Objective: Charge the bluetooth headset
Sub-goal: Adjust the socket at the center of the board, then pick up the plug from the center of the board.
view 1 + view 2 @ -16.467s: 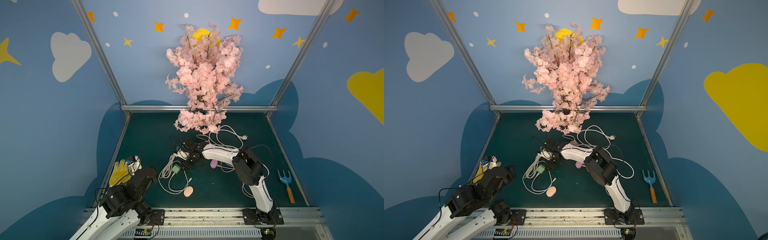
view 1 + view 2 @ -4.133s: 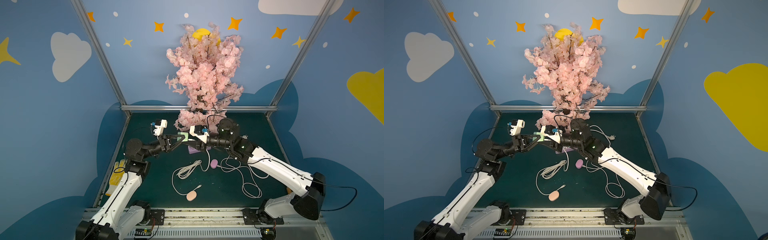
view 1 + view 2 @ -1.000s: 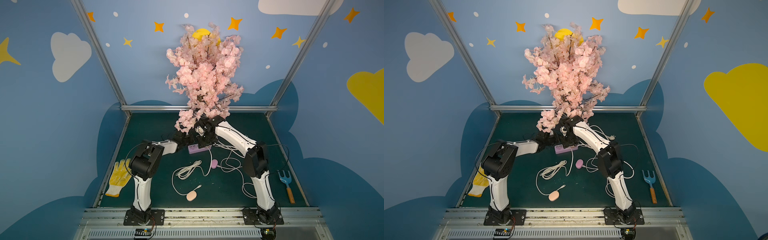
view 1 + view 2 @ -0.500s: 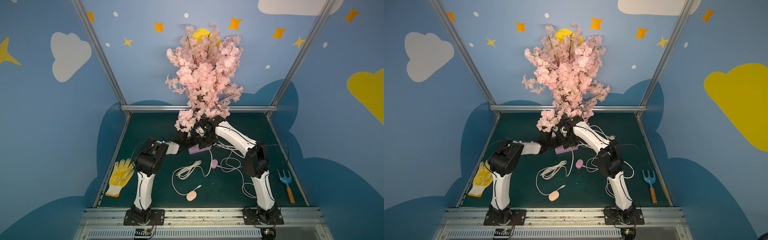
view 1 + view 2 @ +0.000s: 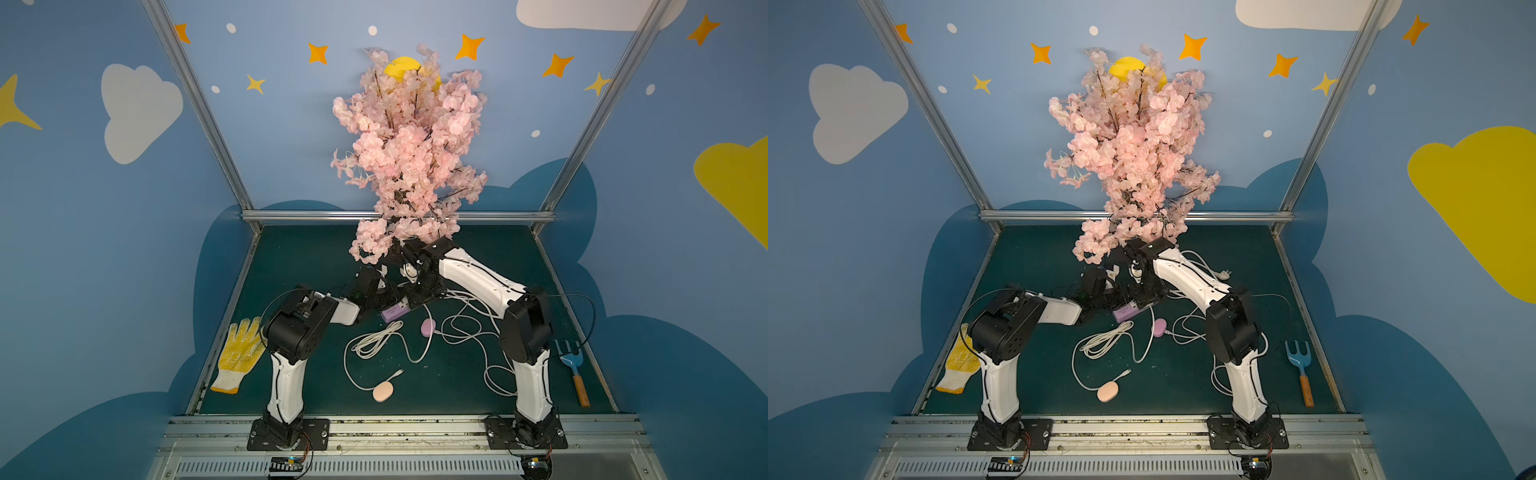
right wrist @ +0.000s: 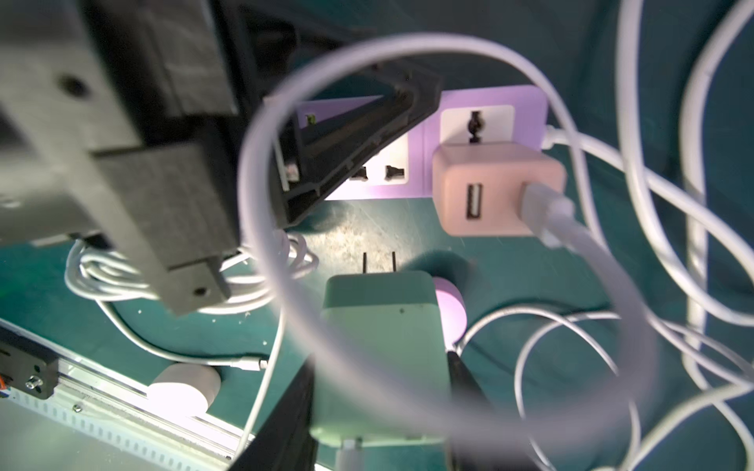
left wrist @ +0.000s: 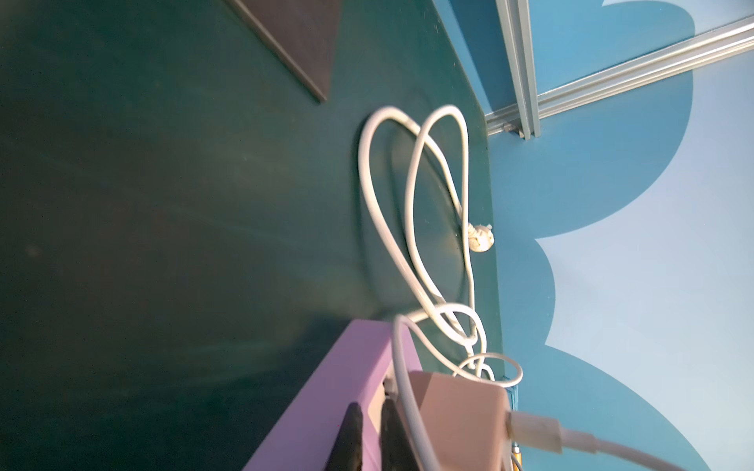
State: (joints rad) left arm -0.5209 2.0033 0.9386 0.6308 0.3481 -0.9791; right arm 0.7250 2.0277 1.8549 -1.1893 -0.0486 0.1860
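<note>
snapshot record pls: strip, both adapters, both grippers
power strip: purple, lying on the mat
pink adapter: plugged into strip, white cable in one USB port
green adapter: held by right gripper, prongs aimed at strip, not inserted
left gripper: tips down on strip
free socket: beside pink adapter, partly hidden by left gripper

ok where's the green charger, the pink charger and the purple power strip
green charger (image 6: 379,326): right wrist view, middle of its body
pink charger (image 6: 497,191): right wrist view, front face
purple power strip (image 6: 530,114): right wrist view, bare purple corner
</note>
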